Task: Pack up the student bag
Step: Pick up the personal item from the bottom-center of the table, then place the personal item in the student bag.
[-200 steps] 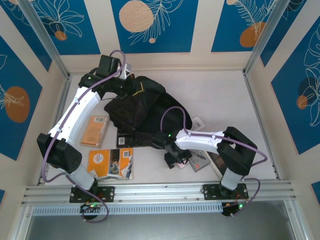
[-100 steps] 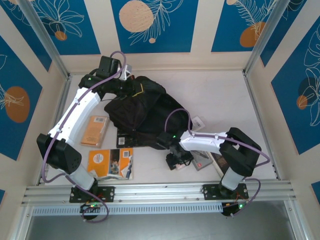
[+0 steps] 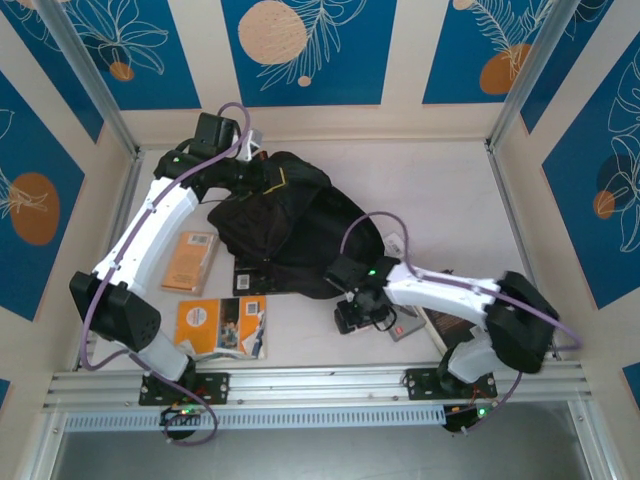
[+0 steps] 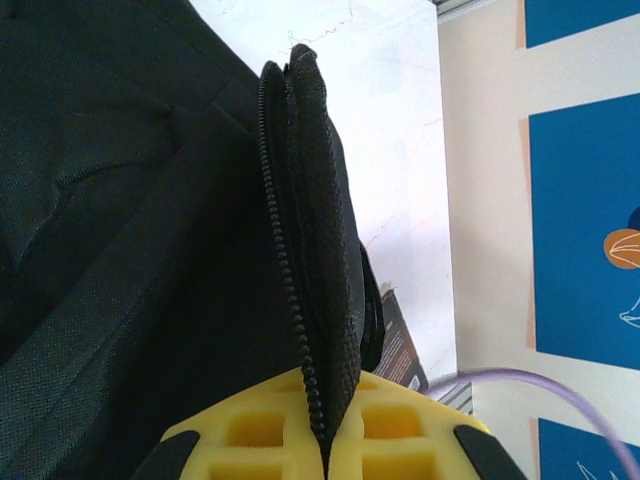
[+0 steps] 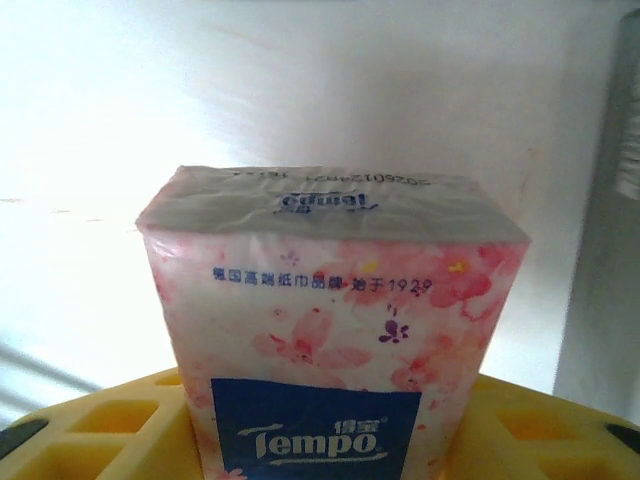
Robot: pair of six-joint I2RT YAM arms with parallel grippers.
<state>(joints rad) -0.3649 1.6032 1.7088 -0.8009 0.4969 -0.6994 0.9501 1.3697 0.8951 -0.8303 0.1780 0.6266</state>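
Note:
The student bag (image 3: 285, 225), a large black soft backpack, lies in the middle of the table. My left gripper (image 3: 256, 168) is at its far left corner. In the left wrist view its yellow fingers (image 4: 400, 430) are shut on the bag's zippered edge (image 4: 305, 200), which stands up between them. My right gripper (image 3: 358, 318) hovers just off the bag's near right side. In the right wrist view it is shut on a pink flowered Tempo tissue pack (image 5: 330, 290), which stands upright between the yellow fingers (image 5: 110, 430).
An orange book (image 3: 190, 262) and an orange-and-white booklet (image 3: 222, 327) lie left of the bag. A dark book (image 3: 252, 281) pokes out under the bag. A grey notebook and another dark book (image 3: 437, 320) lie near the right arm. Walls enclose the table.
The right arm's elbow has swung out to the right and its gripper has shifted slightly right with the tissue pack. The left arm keeps its hold on the bag.

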